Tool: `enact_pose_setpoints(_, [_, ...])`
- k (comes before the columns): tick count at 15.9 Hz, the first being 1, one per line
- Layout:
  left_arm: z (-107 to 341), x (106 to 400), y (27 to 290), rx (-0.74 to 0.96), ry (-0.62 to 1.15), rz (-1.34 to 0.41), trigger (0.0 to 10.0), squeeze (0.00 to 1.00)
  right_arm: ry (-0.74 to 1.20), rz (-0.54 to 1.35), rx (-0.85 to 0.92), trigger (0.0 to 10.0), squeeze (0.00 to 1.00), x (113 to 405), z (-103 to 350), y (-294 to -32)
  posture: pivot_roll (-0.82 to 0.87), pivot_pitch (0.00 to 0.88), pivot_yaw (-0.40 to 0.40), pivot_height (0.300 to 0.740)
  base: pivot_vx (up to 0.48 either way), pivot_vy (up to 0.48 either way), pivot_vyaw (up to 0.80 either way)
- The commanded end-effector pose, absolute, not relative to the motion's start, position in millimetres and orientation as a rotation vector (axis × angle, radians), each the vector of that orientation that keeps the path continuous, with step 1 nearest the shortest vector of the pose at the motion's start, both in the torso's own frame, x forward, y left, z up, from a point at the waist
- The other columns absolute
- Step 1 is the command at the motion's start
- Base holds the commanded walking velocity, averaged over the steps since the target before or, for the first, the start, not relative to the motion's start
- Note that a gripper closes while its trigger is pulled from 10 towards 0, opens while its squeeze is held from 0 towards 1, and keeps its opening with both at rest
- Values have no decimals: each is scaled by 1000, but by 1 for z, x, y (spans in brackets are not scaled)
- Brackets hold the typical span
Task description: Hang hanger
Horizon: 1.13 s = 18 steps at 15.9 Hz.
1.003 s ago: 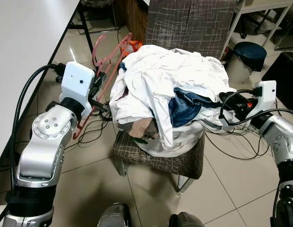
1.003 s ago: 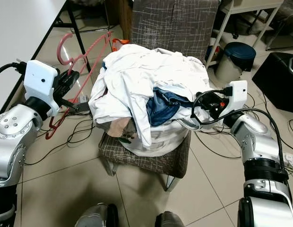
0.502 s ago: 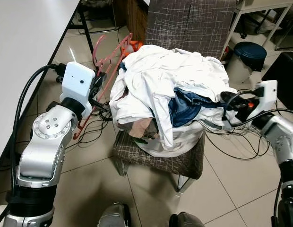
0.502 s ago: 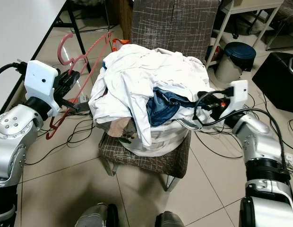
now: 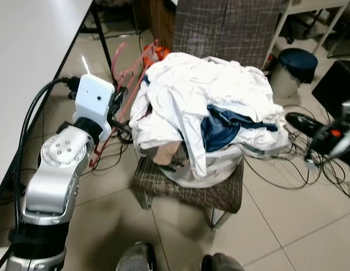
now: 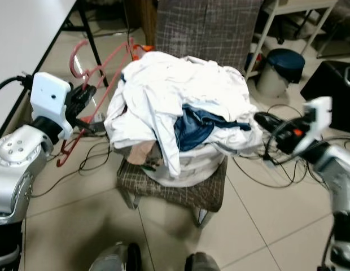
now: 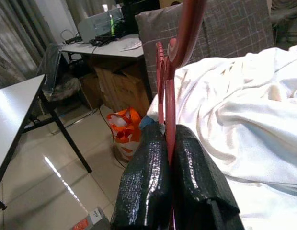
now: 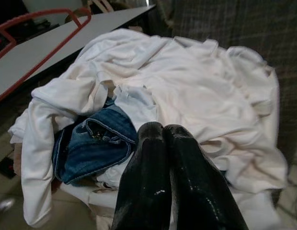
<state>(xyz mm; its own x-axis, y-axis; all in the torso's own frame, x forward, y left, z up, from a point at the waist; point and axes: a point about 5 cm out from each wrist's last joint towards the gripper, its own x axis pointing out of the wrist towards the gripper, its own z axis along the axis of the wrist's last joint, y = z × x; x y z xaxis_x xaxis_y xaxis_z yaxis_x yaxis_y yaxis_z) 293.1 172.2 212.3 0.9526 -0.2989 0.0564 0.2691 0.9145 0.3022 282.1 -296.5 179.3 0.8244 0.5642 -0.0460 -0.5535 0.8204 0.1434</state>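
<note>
Right pincer (image 8: 165,143) pulled back from laundry pile (image 5: 209,107), fingers pressed together, left pincer (image 7: 168,143) clamping red hanger (image 7: 179,52) beside chair (image 5: 189,183).

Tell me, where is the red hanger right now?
The red hanger is on the robot's left, pinched in the left gripper, beside the pile of white clothes on the chair.
</note>
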Motion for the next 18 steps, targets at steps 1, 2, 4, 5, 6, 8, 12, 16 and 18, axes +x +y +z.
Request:
enact_pose_setpoints(1, [212,294,170,305,-105,-291,10000,0,50,576,72,0,0,280,189,-299,-63,132,41,740,0,0,0])
enact_pose_setpoints(2, [213,294,169,307,-108,-292,10000,0,41,560,53,10000,0,281,189,-297,-64,132,44,740,0,0,0])
enact_pose_setpoints(4, [213,297,167,304,-112,-296,10000,0,-31,527,105,10000,1000,288,195,-290,-68,133,53,740,0,0,0])
enact_pose_setpoints(5, [213,297,166,302,-111,-301,10000,0,-65,440,123,10000,1000,304,197,-295,-69,136,58,740,0,0,0])
enact_pose_setpoints(6, [213,297,166,303,-109,-306,10000,0,-74,403,143,10000,1000,316,199,-297,-64,140,59,740,0,0,0])
enact_pose_setpoints(8, [213,297,166,306,-107,-309,10000,0,-65,437,136,10000,1000,330,203,-292,-57,144,53,740,0,0,0])
enact_pose_setpoints(12, [213,291,174,321,-94,-286,10000,0,-41,479,91,10000,1000,352,210,-281,-26,178,32,740,0,0,0])
enact_pose_setpoints(16, [216,285,184,348,-78,-273,10000,0,13,536,79,10000,1000,360,205,-279,3,206,35,740,0,0,0])
enact_pose_setpoints(18, [217,283,188,358,-73,-267,10000,0,46,582,60,10000,1000,359,205,-281,12,211,34,740,0,0,0])
